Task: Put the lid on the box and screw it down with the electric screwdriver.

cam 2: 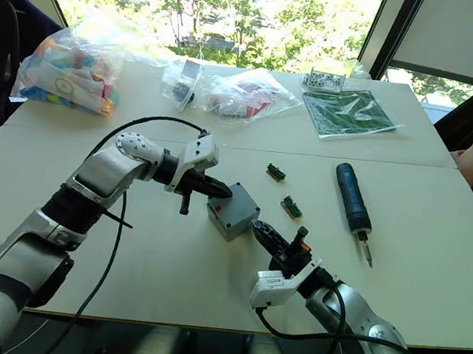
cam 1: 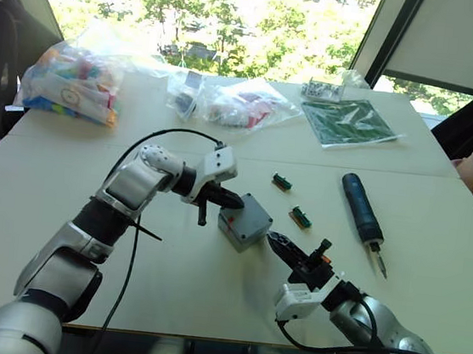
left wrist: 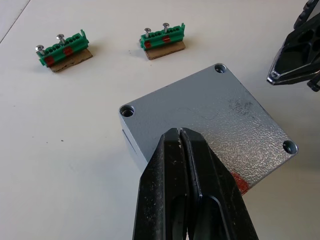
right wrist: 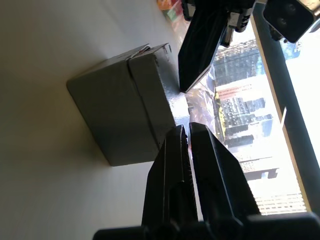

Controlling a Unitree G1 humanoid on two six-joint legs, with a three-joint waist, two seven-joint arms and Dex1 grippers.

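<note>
Left eye view: the lid, a flat square grey plastic cover with screw holes at its corners, already sits on the box, a small deep grey plastic enclosure with a red mark on its side, at the table's middle. The left gripper, fingers pressed together and holding nothing, points over the lid's far-left part, its tip apparently just above the surface; contact is hard to judge. The right gripper, likewise closed and empty, hangs just beside the box's right flank. The electric screwdriver, a dark blue-black pen-shaped tool with a thin metal bit, lies flat well off to the right gripper's far right side, its long axis running roughly away from the robot, bit end nearer. It lies on the right arm's side, with the box between it and the left gripper, so the right arm looks the natural one to fetch it. Two small green terminal blocks lie between box and tool.
</note>
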